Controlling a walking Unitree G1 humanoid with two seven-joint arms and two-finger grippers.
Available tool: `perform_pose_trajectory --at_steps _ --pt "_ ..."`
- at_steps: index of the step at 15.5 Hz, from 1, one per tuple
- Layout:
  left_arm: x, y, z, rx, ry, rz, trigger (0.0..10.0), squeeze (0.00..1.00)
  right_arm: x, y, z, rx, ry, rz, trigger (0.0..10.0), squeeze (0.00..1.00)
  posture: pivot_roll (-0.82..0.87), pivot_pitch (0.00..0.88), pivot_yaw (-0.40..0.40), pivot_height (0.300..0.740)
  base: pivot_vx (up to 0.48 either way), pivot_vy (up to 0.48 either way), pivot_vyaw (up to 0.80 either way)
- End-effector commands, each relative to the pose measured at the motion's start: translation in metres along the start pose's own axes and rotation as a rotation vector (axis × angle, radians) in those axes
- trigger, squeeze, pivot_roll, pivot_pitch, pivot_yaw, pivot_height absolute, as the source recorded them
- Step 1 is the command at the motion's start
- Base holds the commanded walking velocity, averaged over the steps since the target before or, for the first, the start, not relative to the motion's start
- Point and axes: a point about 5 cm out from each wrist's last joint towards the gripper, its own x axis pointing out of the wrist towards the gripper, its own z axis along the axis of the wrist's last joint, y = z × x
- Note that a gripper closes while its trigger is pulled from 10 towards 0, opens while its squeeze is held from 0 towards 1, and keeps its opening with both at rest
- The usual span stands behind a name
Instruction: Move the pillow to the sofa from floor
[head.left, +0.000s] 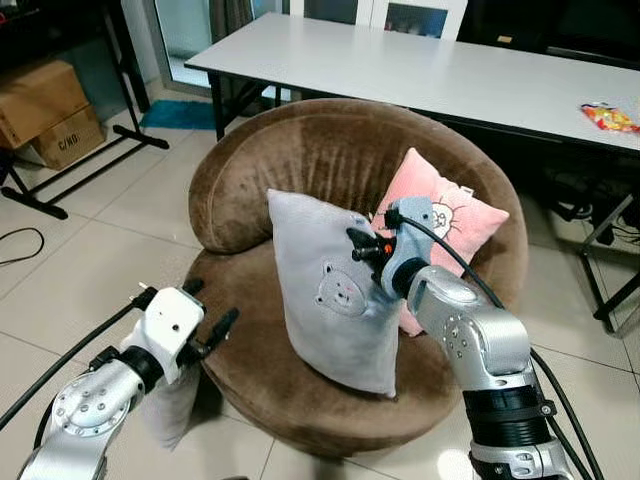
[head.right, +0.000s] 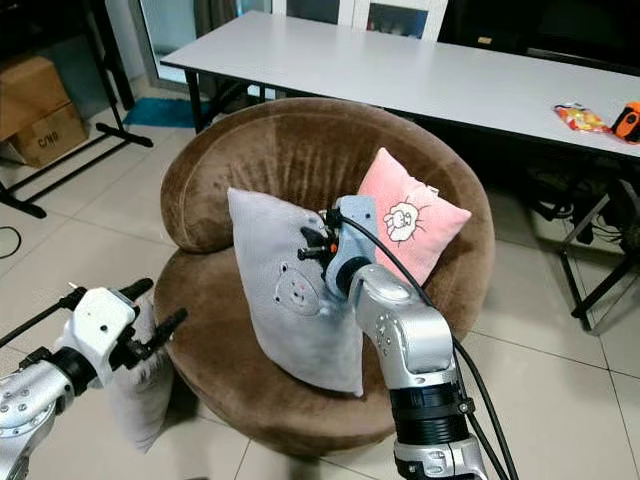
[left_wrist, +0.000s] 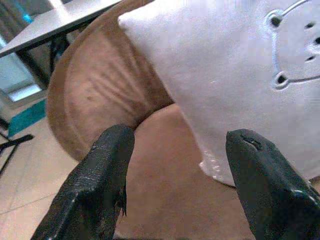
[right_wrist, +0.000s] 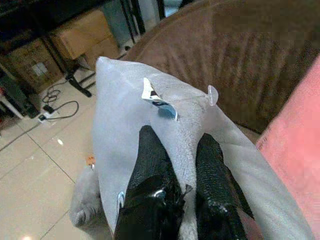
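**Grey pillow on the sofa seat, pinched by your right gripper**

Your right gripper is clamped on the grey pillow; in the right wrist view you can see its two black fingers squeezed together over a fold of the grey fabric, close to a small tag sticking out of the pillow's edge. The pillow stands nearly upright on the seat of the round brown sofa, resting on one lower corner, with the stitched bear face on its front turned toward you. Just behind it, a pink pillow with a cartoon animal print leans against the sofa's backrest, and your right wrist sits between the two.

Your left gripper hovers at the front left edge of the sofa seat, its fingers spread wide and holding nothing. The left wrist view looks between them at the brown seat and the lower corner of the grey pillow, which they do not touch.

Below your left arm, another grey cushion rests on the tiled floor against the sofa's base. Behind the sofa stands a long white table, with cardboard boxes on the floor at far left.
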Motion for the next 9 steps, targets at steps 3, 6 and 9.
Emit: perform_pose_trajectory --at_steps 3,6,9 --pt "-0.003 -0.005 0.000 0.006 0.016 -0.063 10.0 0.00 0.004 -0.011 0.016 0.047 -0.028 -0.090 10.0 0.00 -0.05 0.000 -0.057 0.740 0.000 0.000 0.00" --pt "-0.003 -0.007 -0.001 0.008 0.024 -0.098 10.0 0.00 0.021 -0.026 0.014 0.130 -0.021 -0.178 10.0 0.00 -0.05 0.000 -0.052 0.740 0.000 0.000 0.00" --pt "-0.001 -0.005 0.000 0.019 0.024 -0.116 10.0 0.00 0.041 -0.050 0.012 0.184 -0.037 -0.311 10.0 0.55 -0.05 0.000 -0.045 0.740 0.000 0.000 0.00"
